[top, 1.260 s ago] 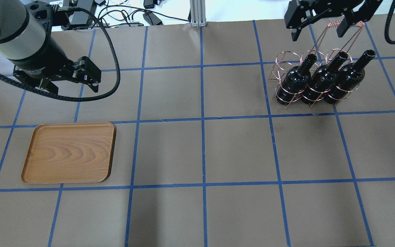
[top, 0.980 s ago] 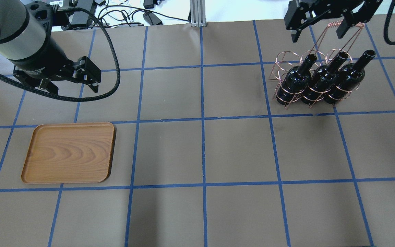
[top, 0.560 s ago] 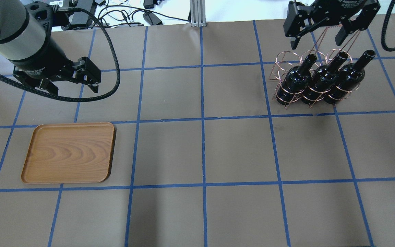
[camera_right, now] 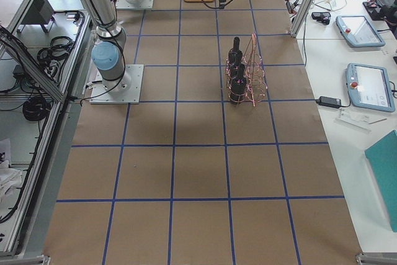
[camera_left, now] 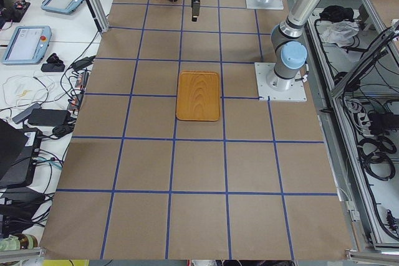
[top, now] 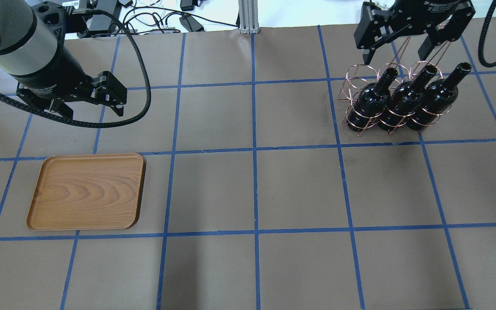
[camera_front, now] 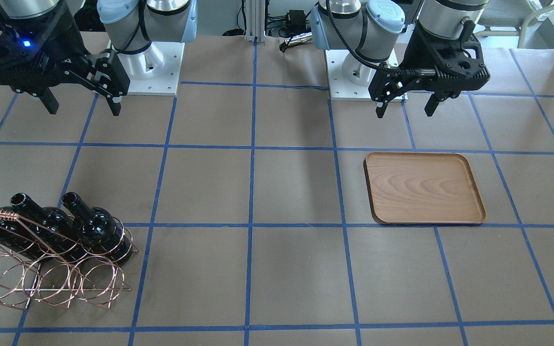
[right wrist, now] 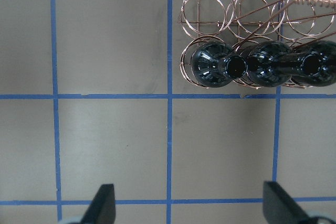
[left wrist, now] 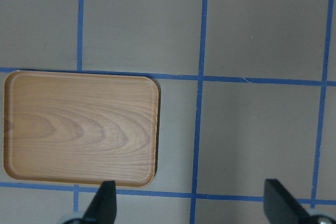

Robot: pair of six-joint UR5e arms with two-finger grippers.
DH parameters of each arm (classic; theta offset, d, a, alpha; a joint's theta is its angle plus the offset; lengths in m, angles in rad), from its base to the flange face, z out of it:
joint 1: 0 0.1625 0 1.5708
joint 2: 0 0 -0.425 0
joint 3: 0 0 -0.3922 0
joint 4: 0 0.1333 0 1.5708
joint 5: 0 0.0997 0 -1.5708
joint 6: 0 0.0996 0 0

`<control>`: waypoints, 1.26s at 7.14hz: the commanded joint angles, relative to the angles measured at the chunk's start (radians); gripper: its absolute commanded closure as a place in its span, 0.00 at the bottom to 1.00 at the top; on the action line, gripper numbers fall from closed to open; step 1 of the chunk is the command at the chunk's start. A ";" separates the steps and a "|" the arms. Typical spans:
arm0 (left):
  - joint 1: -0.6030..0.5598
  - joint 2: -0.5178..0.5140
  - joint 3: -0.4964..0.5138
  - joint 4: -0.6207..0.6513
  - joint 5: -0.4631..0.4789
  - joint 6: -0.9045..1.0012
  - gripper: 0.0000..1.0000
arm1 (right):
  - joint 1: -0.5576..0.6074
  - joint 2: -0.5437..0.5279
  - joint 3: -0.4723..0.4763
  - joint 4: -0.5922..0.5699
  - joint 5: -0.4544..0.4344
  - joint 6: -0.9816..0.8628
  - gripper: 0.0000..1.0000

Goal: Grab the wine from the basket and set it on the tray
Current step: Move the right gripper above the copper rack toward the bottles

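Three near-black wine bottles (top: 405,99) stand upright in the near row of the copper wire basket (top: 358,73) at the far right; its far rings are empty. In the right wrist view the bottles (right wrist: 218,65) and the basket (right wrist: 205,6) sit at the top right. My right gripper (top: 394,58) is open and empty, high above the table, short of the basket on the robot's side (camera_front: 84,109). The wooden tray (top: 86,191) lies empty at the left. My left gripper (top: 93,113) is open and empty, high beside the tray (left wrist: 79,127).
The table is brown paper with a blue tape grid (top: 254,148). Both arm bases (camera_front: 147,72) stand on the robot's edge. Cables and a metal post (top: 248,17) sit past the far edge. Side tables with tablets (camera_right: 366,85) flank the far side.
My right gripper has moved slightly toward the basket in the overhead view and now covers the top of the handle. The left arm, bottles and tray have not moved.
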 commanded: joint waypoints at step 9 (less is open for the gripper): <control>0.000 -0.001 0.000 -0.001 0.001 0.002 0.00 | -0.006 -0.016 0.002 0.050 0.005 -0.005 0.00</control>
